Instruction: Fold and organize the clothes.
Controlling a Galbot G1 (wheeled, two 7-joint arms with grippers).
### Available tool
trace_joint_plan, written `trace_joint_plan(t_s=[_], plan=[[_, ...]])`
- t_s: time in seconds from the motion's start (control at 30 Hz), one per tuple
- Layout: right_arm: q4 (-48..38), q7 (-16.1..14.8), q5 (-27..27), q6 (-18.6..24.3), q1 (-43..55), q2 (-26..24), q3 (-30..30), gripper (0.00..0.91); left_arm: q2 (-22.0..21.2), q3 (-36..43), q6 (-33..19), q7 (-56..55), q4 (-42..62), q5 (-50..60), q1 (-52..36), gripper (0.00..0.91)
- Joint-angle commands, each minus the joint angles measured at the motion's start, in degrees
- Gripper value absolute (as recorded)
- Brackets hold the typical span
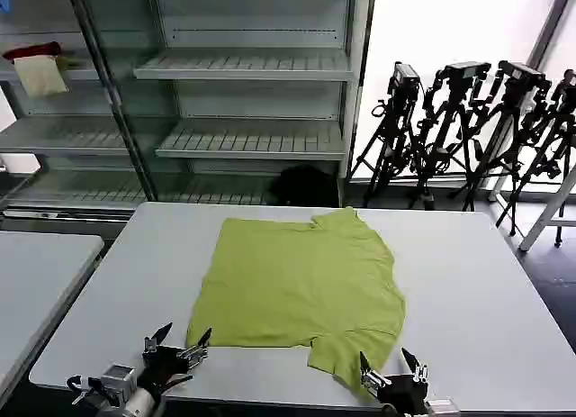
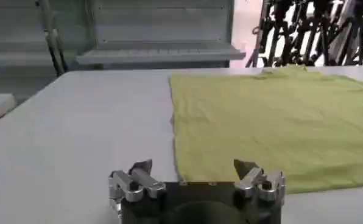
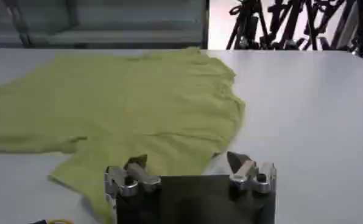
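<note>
The lime-green T-shirt (image 1: 301, 286) lies spread flat on the grey table (image 1: 477, 300), one sleeve hanging toward the near edge. The left gripper (image 1: 177, 343) sits just off the shirt's near-left corner, jaws wide open, holding nothing. The right gripper (image 1: 393, 370) hovers at that near sleeve, wide open and empty too.

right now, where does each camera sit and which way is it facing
Head view: up on the robot's head, looking forward and down at the grey table and lime-green T-shirt; left gripper and right gripper show, both open.
Left wrist view: behind the left gripper, facing across the table at the shirt's corner.
Right wrist view: behind the right gripper, over the shirt's near sleeve.
All three share the shirt.
</note>
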Motion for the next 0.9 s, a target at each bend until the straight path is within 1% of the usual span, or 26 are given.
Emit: trace_joint_plan(t_s=[0.03, 0.1, 0.13, 0.17, 0.2, 0.6, 0.9], plan=[[-0.77, -0.36, -0.84, 0.28, -0.06, 0.01, -0.69, 0.212, -0.37, 0.51, 1.35, -0.37, 0.95, 0.79, -0.13, 0.494], [-1.07, -0.46, -1.43, 0.15, 0.2, 0.12, -0.9, 0.121, -0.35, 0.6, 1.79, -0.3, 1.55, 0.78, -0.23, 0.302], [-1.23, -0.48, -1.68, -0.1, 0.34, 0.16, -1.06, 0.02, -0.2, 0.71, 1.81, -0.33, 1.66, 0.81, -0.04, 0.111], [-1.26, -0.52, -1.83, -0.36, 0.43, 0.19, -1.1, 0.0, -0.16, 0.75, 1.82, -0.33, 1.74, 0.84, 0.08, 0.02], [-1.37, -0.55, -2.08, -0.37, 0.51, 0.2, -1.15, 0.0, -0.11, 0.86, 1.84, -0.38, 1.85, 0.81, 0.19, 0.01], [-0.4, -1.02, -1.73, -0.49, 1.11, 0.48, -0.12, 0.0, 0.1, 1.19, 1.89, 0.6, 1.14, 0.1, 0.49, 0.01], [1.23, -1.08, -0.09, 0.1, 1.84, 0.73, 1.23, 0.0, -0.07, 0.7, 1.79, 1.11, 0.25, -1.23, -0.3, 0.0]])
